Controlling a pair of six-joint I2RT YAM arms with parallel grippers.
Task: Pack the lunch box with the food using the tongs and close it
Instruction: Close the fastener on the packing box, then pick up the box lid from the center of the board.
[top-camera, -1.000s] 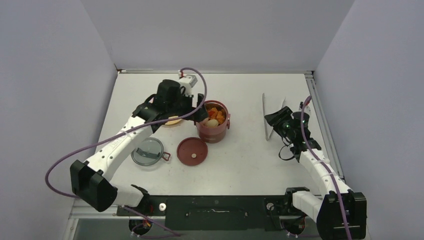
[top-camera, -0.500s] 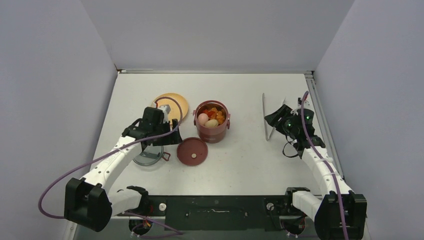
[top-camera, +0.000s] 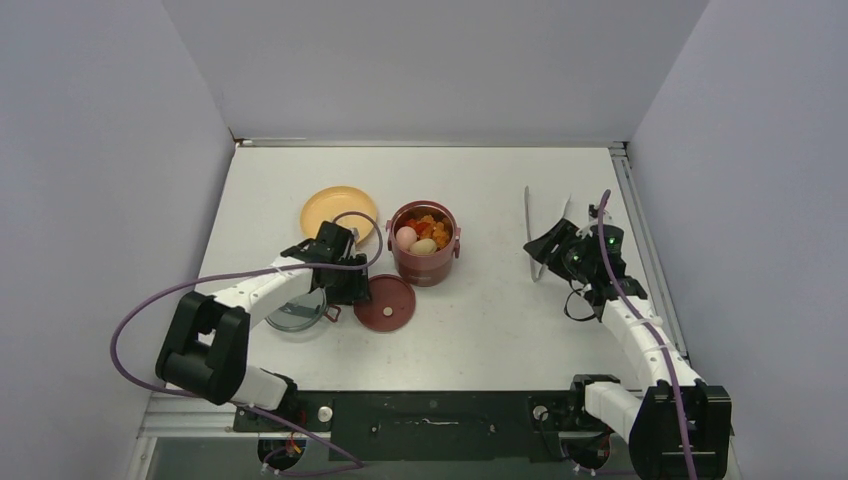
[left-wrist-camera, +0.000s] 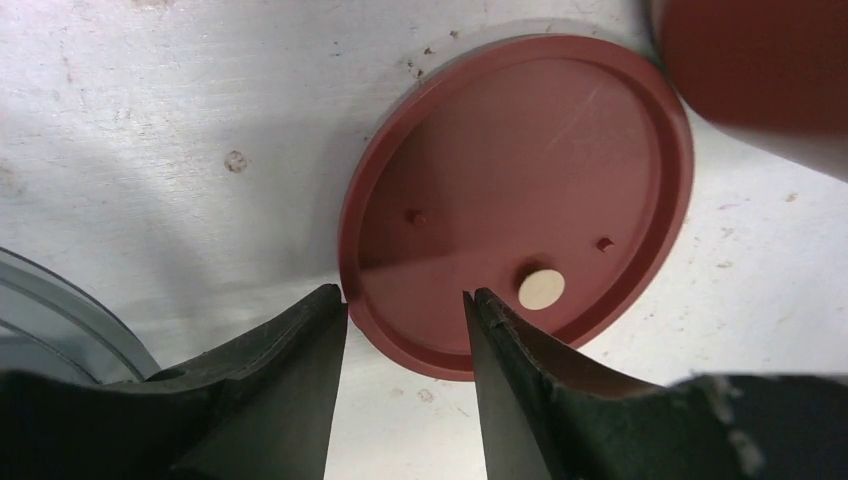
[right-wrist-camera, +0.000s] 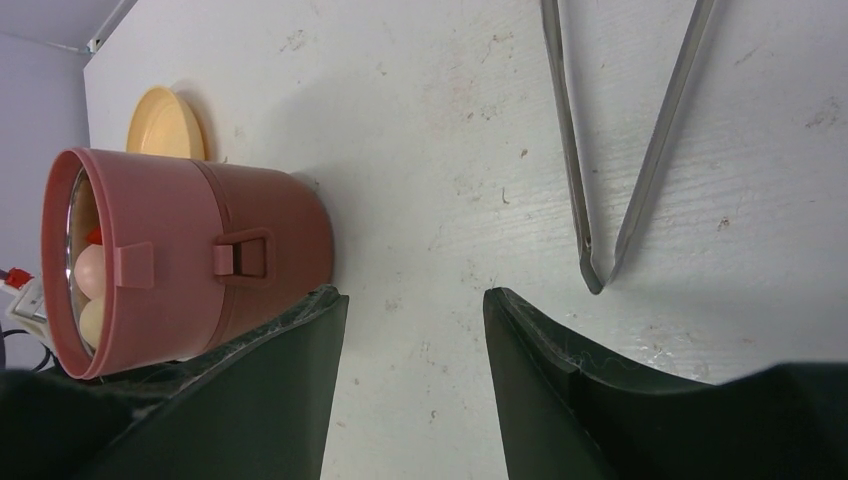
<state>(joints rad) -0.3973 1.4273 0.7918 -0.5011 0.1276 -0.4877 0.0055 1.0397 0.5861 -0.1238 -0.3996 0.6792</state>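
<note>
Low over table (top-camera: 480, 180), left end effector (left-wrist-camera: 405, 300) spread astride maroon lid (left-wrist-camera: 520, 190) rim — right end effector (right-wrist-camera: 415, 298) spread, empty.

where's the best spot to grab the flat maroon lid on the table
Take the lid by its rim on the side nearest the left claw, coming down from above, one finger inside the raised lip and one outside. It lies flat on the table, so that thin upturned edge looks like the only part that offers a pinch.
</note>
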